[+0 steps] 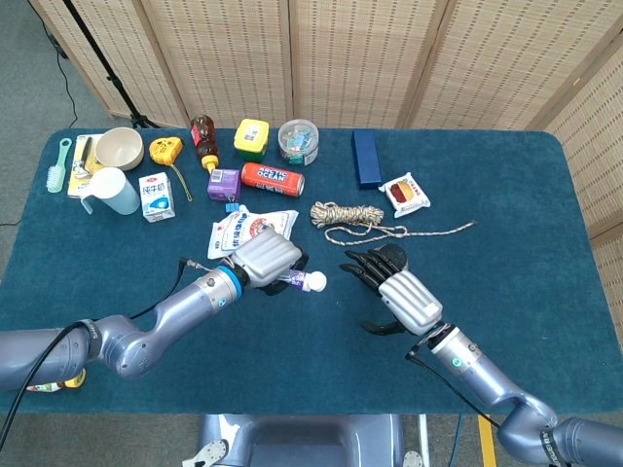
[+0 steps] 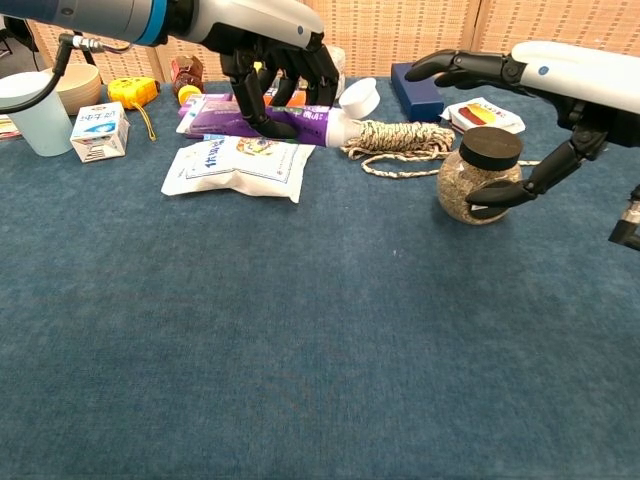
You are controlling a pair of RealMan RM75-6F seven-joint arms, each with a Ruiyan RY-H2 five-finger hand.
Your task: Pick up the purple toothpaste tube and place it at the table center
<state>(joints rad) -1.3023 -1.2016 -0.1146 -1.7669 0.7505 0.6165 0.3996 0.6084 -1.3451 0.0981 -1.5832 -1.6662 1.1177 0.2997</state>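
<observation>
The purple toothpaste tube [image 2: 270,122] with a white cap [image 1: 315,281] is held above the table by my left hand [image 1: 263,258], fingers wrapped around its body. It hangs over the white snack bag [image 2: 235,163], cap pointing right. In the chest view the left hand [image 2: 280,62] covers the tube's middle from above. My right hand [image 1: 397,288] is spread wide with nothing in it, hovering by the glass jar with a black lid [image 2: 480,175]. Its thumb tip [image 2: 480,210] is in front of the jar, short of it.
A coiled rope [image 1: 348,215] lies just right of the tube. Along the back stand a blue box [image 1: 366,157], a red-and-white packet [image 1: 406,194], a red can [image 1: 273,178], a small purple box [image 1: 223,183], a milk carton [image 1: 156,196], a cup [image 1: 115,191] and a bowl [image 1: 119,147].
</observation>
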